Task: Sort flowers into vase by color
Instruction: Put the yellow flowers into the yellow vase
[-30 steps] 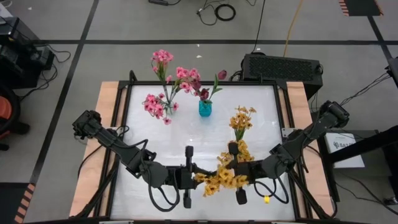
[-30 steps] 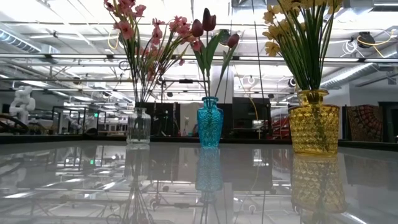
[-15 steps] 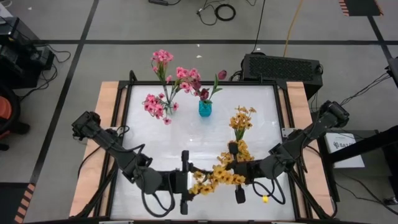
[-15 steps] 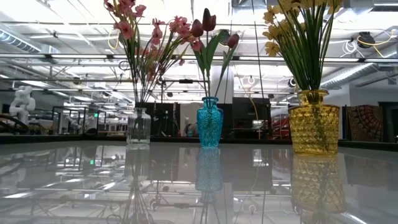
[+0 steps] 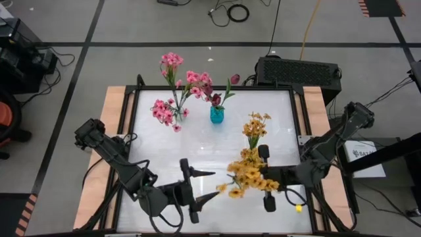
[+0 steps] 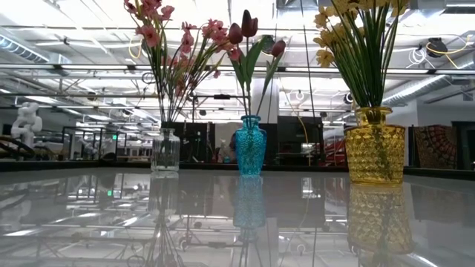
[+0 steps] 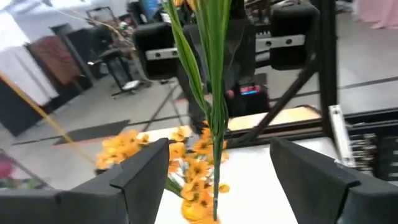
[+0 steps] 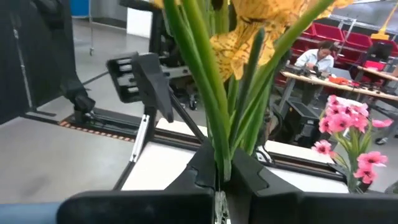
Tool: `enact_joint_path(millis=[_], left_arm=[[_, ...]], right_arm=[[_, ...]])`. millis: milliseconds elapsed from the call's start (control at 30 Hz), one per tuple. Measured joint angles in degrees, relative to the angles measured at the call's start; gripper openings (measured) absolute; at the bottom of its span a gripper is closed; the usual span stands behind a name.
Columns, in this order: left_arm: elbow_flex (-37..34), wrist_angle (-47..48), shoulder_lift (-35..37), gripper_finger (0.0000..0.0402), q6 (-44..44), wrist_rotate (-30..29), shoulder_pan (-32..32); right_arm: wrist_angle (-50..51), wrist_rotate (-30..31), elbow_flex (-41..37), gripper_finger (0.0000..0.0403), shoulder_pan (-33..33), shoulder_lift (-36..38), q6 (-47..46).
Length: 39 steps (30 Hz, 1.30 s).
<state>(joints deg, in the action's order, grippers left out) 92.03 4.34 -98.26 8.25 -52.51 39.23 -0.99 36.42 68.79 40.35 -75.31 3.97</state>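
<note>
A spray of yellow-orange flowers (image 5: 245,176) with green stems is near the table's front middle, with my right gripper (image 5: 262,179) shut on it. My left gripper (image 5: 212,185) is just left of the blooms, open. In the left wrist view the spray's stem (image 7: 214,124) runs between the spread fingers (image 7: 149,165) without touching them. At the back, pink flowers (image 5: 172,85) stand in a clear vase (image 6: 165,150). Dark magenta blooms stand in a teal vase (image 5: 216,115). Yellow flowers (image 5: 256,125) stand in a yellow vase (image 6: 375,144). My right gripper pinches the bundle of green stems (image 8: 219,158) between its two fingers, which come level from the table's right side and lie across the stems. The blooms (image 5: 240,179) reach out toward my left gripper. Whether any part of the spray rests on the table, I cannot tell.
The white tabletop (image 5: 276,105) has a black frame and wooden side strips (image 5: 112,131). The three vases stand in the far half. A black box (image 5: 297,71) sits behind the far right corner. In the right wrist view a person (image 8: 317,56) sits at a bench beyond the table.
My left gripper has opened, let go of the yellow spray and drawn back slightly toward the table's left edge. My right gripper has shut on the stems and carried the spray toward the table's right edge.
</note>
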Motion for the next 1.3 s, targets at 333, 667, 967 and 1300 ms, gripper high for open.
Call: enact_joint_path(millis=[333,667,967,1300], left_arm=[[0.0,1.66,-0.02,0.0285,-7.15,14.69,-4.86],[0.0,0.77,-2.51,0.0285,-7.84,17.83,-7.67],[0.0,1.39,-2.71,0.027,-7.93,19.55,-9.15],[0.0,2.66,-2.71,0.0122,-7.41,20.96,-9.32]], right_arm=[[-8.98,-0.54,0.0,0.0005,1.22,0.1,6.35],[-10.31,-1.54,0.0,0.0006,1.17,0.01,7.41],[-10.67,-3.49,0.0,0.0006,1.17,0.01,7.41],[-10.84,-3.49,0.0,0.0006,1.17,0.01,8.71]])
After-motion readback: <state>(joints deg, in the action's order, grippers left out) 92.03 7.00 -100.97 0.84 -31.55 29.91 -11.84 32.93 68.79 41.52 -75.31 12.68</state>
